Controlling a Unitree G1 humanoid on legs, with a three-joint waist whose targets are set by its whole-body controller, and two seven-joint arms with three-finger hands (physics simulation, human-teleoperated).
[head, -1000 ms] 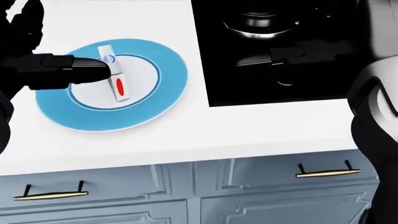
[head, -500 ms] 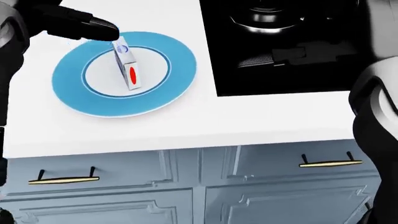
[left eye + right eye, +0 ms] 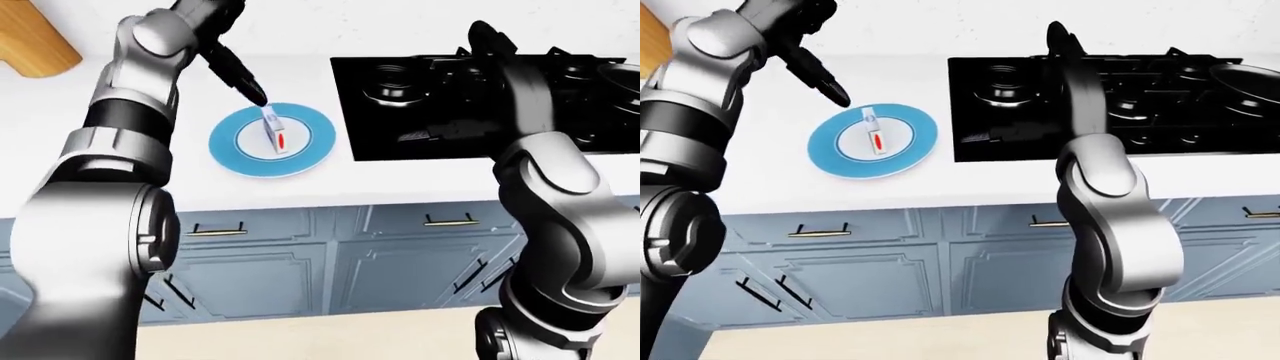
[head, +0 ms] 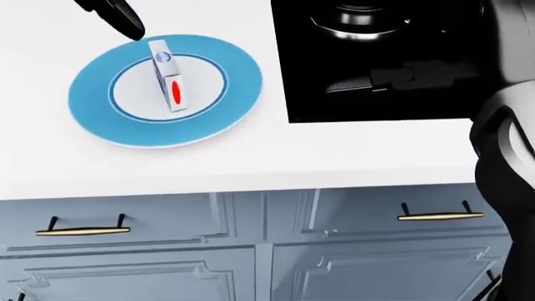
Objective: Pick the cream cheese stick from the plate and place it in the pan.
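While the cream cheese stick (image 3: 273,130) lies on the blue plate (image 3: 312,140) in the left-eye view, my left hand (image 3: 248,88) hangs above its top end, holding nothing; I cannot tell its finger spread. Over in the head view, the stick rests mid-plate on the white tabletop (image 4: 351,150), ungrasped. Across in the right-eye view, the pan (image 3: 1246,76) waits far right on the stove (image 3: 1120,97); pick and placement both remain.

Left hand (image 4: 117,15) lifted off cream cheese stick (image 4: 168,81), fingers apparently apart, stick lying as before on plate (image 4: 92,113)
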